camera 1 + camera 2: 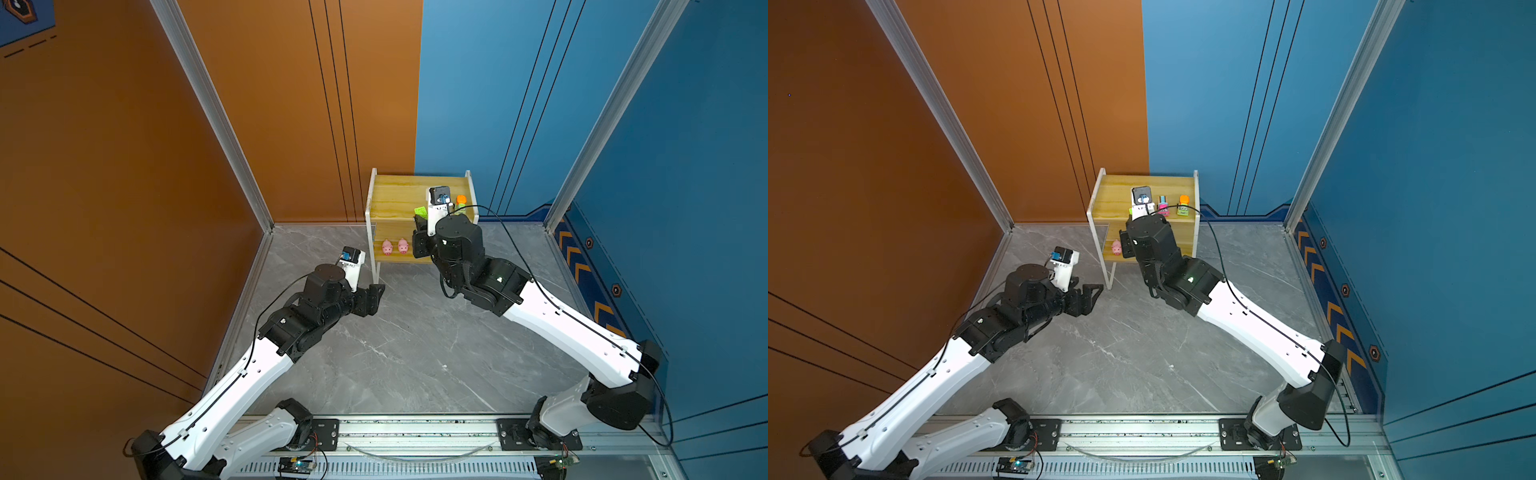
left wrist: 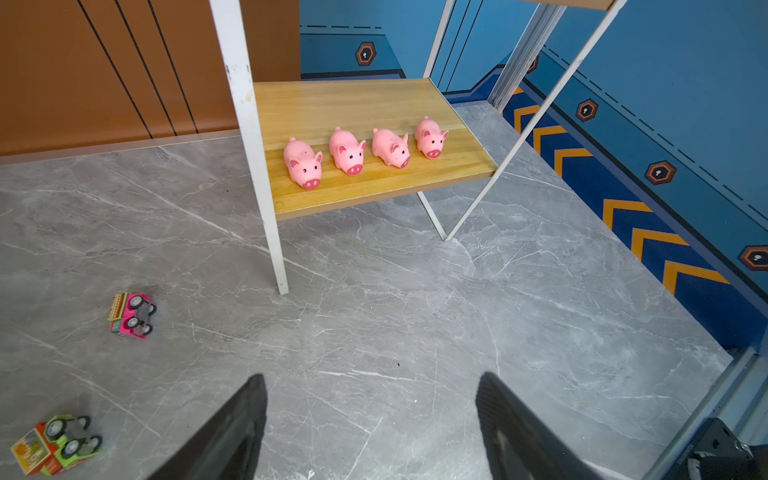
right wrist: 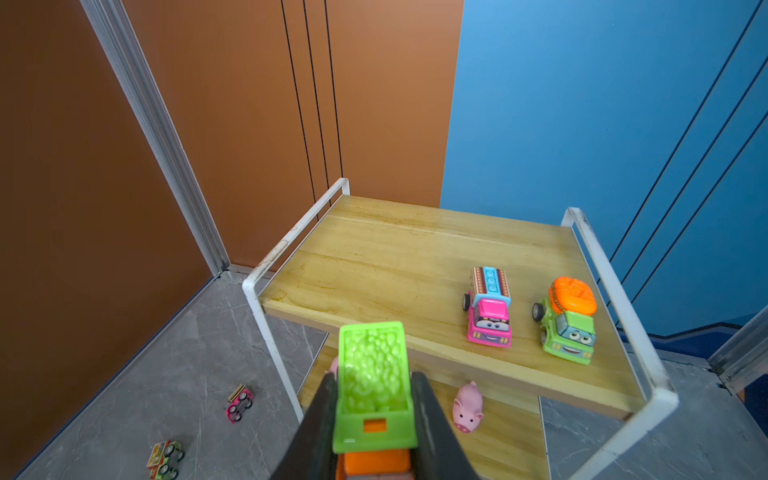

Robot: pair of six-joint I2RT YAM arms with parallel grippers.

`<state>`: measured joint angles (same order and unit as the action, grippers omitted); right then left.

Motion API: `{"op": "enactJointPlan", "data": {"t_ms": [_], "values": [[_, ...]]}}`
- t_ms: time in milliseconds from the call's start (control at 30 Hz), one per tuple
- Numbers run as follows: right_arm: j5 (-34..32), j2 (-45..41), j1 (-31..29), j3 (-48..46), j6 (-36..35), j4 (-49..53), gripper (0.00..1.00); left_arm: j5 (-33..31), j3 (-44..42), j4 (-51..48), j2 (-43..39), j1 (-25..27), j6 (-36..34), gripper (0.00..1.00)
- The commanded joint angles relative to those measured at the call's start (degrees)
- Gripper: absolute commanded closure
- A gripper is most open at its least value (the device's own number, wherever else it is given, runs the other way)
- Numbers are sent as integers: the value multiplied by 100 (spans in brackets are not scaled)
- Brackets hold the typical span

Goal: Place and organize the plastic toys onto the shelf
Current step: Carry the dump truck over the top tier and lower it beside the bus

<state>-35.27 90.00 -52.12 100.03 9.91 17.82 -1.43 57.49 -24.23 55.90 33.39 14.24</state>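
The shelf (image 1: pixel 399 195) (image 3: pixel 395 257) stands against the back wall. Several pink pigs (image 2: pixel 348 151) line its lower board (image 2: pixel 374 104). A pink car (image 3: pixel 488 307) and a green car with an orange top (image 3: pixel 567 322) sit upright on the upper board. My right gripper (image 3: pixel 374 376) hovers at that board's front edge, shut on a green-and-orange car (image 3: pixel 372 361) (image 1: pixel 421 212). On the floor left of the shelf, a pink car (image 2: pixel 132 316) and a green-orange car (image 2: pixel 58 444) lie on their sides. My left gripper (image 2: pixel 370 377) (image 1: pixel 376 289) hangs open and holds nothing, near the shelf's front left leg.
A white shelf leg (image 2: pixel 257 166) stands between the left gripper and the lower board. Orange wall panels close in the left side, blue ones the right. The grey marble floor (image 1: pixel 395 353) stretches to the rail at the front.
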Motion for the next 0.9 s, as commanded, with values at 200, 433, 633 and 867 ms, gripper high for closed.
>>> {"op": "enactJointPlan", "data": {"t_ms": [200,433,633,867], "values": [[-464,861,271,1132,340,503,78,-175,-386,230,-363,-1,-473,19],[-666,1273,385,1530,498,573,78,-73,-570,390,-395,-19,-391,18],[-716,1490,488,1632,699,634,78,118,-591,450,-331,-111,-274,18],[-776,1708,602,1707,871,677,77,196,-590,456,-307,-183,-213,18]]}}
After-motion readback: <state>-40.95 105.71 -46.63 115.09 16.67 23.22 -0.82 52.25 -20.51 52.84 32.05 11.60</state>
